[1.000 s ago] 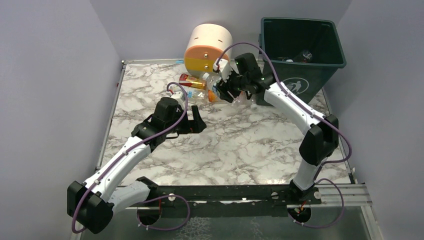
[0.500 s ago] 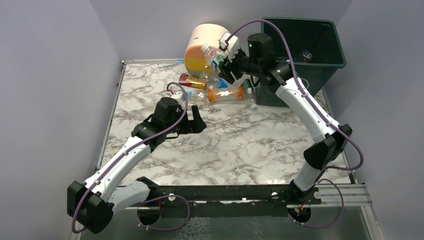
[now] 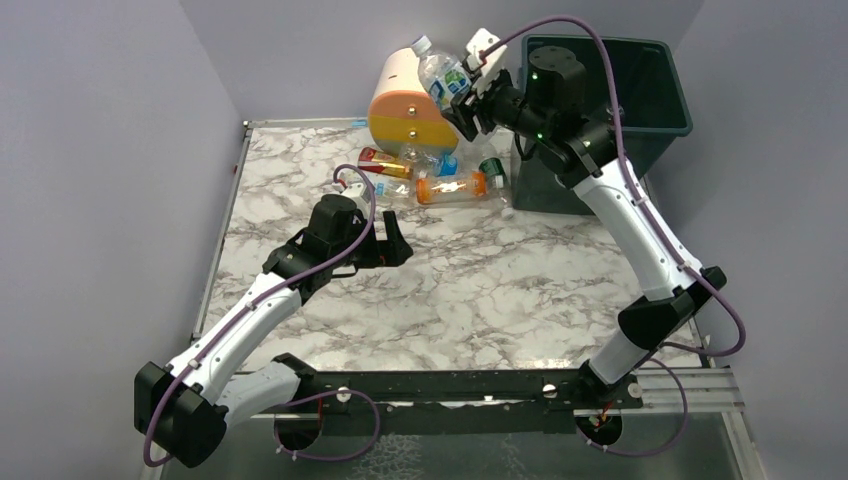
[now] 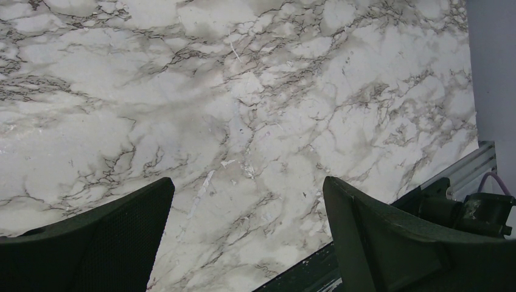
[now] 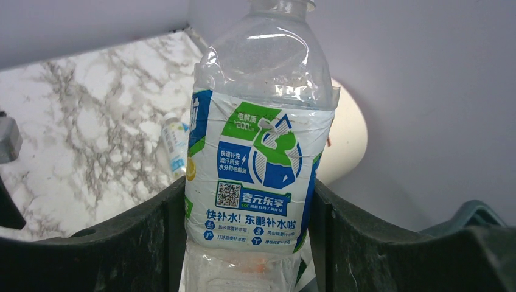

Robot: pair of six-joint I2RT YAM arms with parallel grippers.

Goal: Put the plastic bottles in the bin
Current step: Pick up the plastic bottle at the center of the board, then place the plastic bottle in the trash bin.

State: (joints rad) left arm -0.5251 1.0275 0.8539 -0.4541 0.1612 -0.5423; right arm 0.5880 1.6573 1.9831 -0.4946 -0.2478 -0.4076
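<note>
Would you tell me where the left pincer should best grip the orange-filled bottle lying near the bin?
Probably mid-body, from straight above: the orange-filled bottle lies on its side, long axis left to right, so a front-to-back pinch spans its round barrel, though other bottles crowd its far side.
</note>
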